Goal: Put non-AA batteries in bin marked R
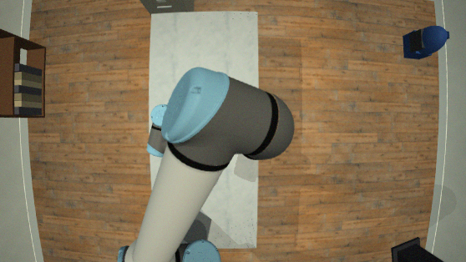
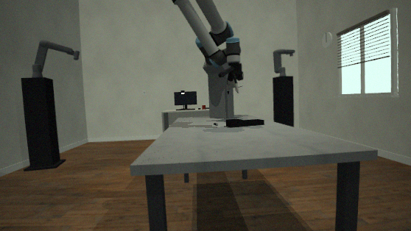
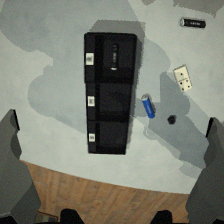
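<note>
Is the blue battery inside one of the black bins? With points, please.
No, the blue battery (image 3: 148,107) lies on the table top (image 3: 55,125) (image 2: 254,147), beside the row of black bins (image 3: 110,36).

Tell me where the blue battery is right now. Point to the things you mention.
In the wrist view, the blue battery (image 3: 148,107) lies on the table just right of the black bins (image 3: 93,120), beside a small dark object (image 3: 171,119).

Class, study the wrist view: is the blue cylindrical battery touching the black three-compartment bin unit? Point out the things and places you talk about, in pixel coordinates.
Apart. The wrist view shows a strip of pale table top between the blue cylindrical battery (image 3: 148,107) and the side of the black three-compartment bin unit (image 3: 93,111) (image 2: 244,123).
</note>
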